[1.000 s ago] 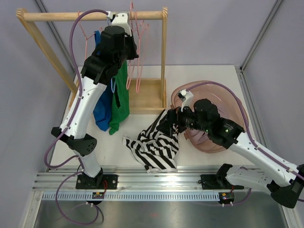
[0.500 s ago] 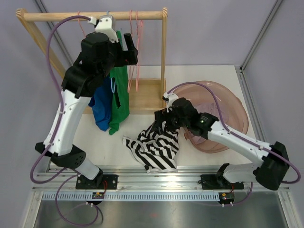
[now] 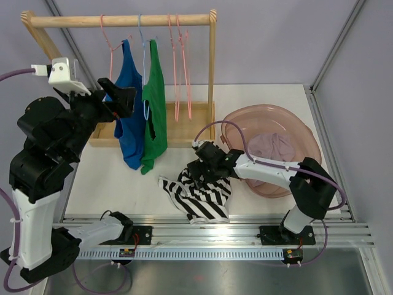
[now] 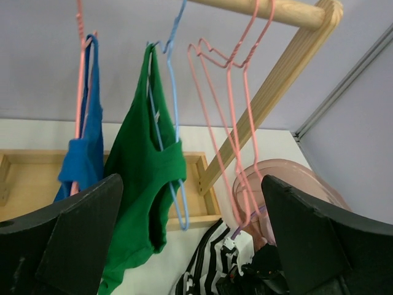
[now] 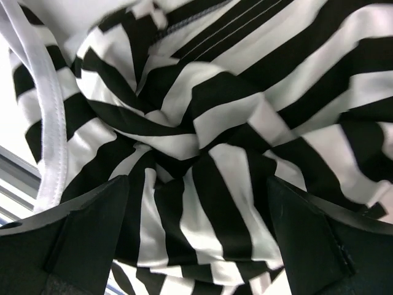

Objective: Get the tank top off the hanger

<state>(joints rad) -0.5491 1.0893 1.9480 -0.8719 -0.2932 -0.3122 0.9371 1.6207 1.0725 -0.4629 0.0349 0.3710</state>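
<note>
Swung from the wooden rail (image 3: 123, 20) to frame's left, my left pincer (image 3: 121, 97) stands spread; green fabric tank top (image 3: 156, 110) hangs on blue wire hanger (image 4: 176, 20).

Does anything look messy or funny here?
Yes. The striped top lies crumpled on the table instead of hanging. The green tank top also droops, bunched to one side of its blue hanger.

green tank top (image 3: 156, 104), blue top (image 3: 129, 117), striped top (image 3: 206, 193) (black-white)
</note>
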